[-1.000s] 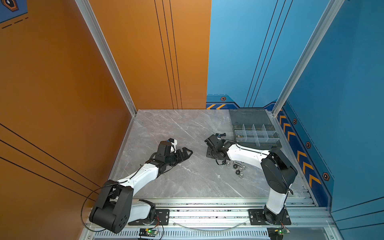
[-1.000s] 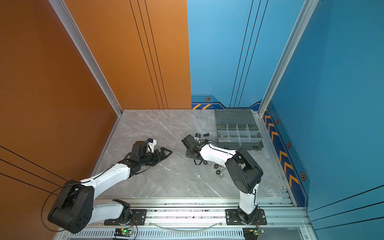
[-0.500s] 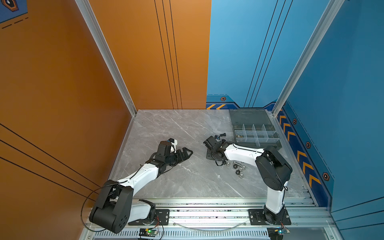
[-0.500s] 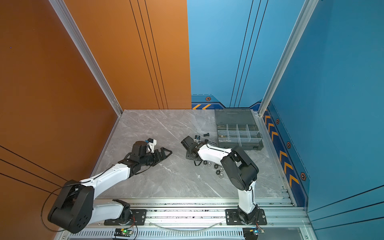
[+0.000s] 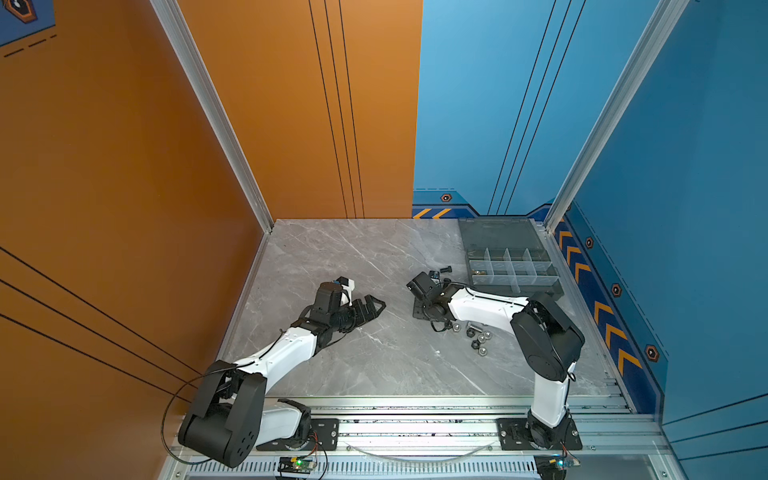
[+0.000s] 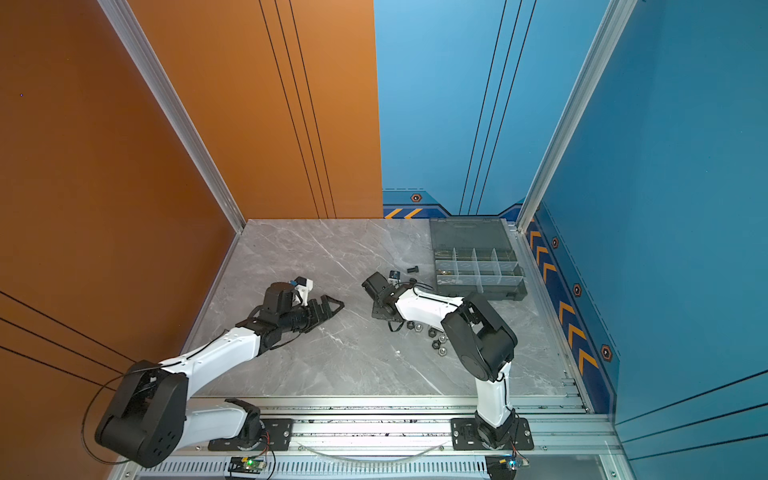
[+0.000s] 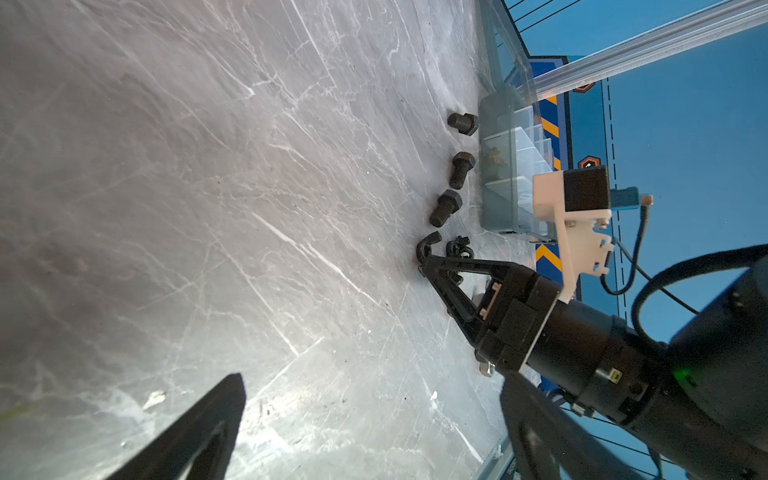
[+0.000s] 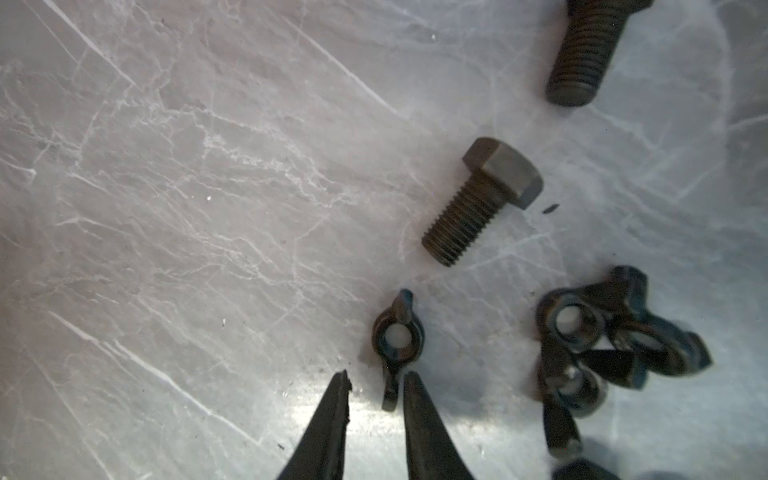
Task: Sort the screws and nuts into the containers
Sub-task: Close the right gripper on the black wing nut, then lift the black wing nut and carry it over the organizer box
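In the right wrist view my right gripper (image 8: pixel 376 380) is low over the marble table, its jaws a narrow gap apart. One wing of a black wing nut (image 8: pixel 397 340) lies between the fingertips, close to one and clear of the other. Two black screws (image 8: pixel 482 199) (image 8: pixel 582 54) lie beyond it, with a heap of black wing nuts (image 8: pixel 602 340) beside. The left wrist view shows three black screws (image 7: pixel 461 168) in a row beside the containers (image 7: pixel 507 166). My left gripper (image 7: pixel 371 380) is wide open and holds nothing, over bare table left of centre (image 5: pixel 380 307).
The grey organizer box (image 5: pixel 519 286) stands at the back right with its lid (image 5: pixel 498 235) laid open behind. A brass wing nut (image 7: pixel 494 157) sits in one compartment. Several silver and black hex nuts (image 5: pixel 478 336) lie under my right forearm. Blue and orange walls enclose the table.
My right gripper's jaws have narrowed around the wing nut's wing, and the right arm's elbow has shifted a little to the left. The left arm has not moved.
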`<state>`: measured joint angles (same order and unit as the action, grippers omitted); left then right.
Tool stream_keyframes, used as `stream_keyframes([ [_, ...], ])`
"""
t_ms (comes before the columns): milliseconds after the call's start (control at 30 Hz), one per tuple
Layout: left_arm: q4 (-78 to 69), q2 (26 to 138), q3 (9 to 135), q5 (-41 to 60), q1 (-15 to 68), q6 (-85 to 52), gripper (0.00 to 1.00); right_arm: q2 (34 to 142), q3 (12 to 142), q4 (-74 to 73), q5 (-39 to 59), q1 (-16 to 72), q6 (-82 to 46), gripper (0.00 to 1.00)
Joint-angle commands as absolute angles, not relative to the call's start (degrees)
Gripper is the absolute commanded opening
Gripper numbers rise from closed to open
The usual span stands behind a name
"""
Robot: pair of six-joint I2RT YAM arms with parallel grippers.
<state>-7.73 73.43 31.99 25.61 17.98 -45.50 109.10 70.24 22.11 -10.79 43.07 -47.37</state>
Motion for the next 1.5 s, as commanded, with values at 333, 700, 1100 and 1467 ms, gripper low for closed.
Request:
stream_keyframes([
  [333,-7.2,72.7,30.9,26.0,17.7,-45.0,0.98,109.5,69.0,25.0,-12.0,42.9,-46.5,0.22],
  [700,-7.4,72.7,30.9,25.9,17.8,-45.1,0.98,110.0,68.9,24.6,-11.9,42.6,-46.1,0.13],
  [1100,-7.2,72.5,30.8,25.8,17.8,-45.1,0.98,107.4,68.8,23.8,-8.0,41.4,-39.8,0.00],
  [1467,-7.6,72.9,30.8,25.7,17.8,-45.3,0.98,95.4,71.1,29.6,7.5,33.8,-24.9,0.00],
])
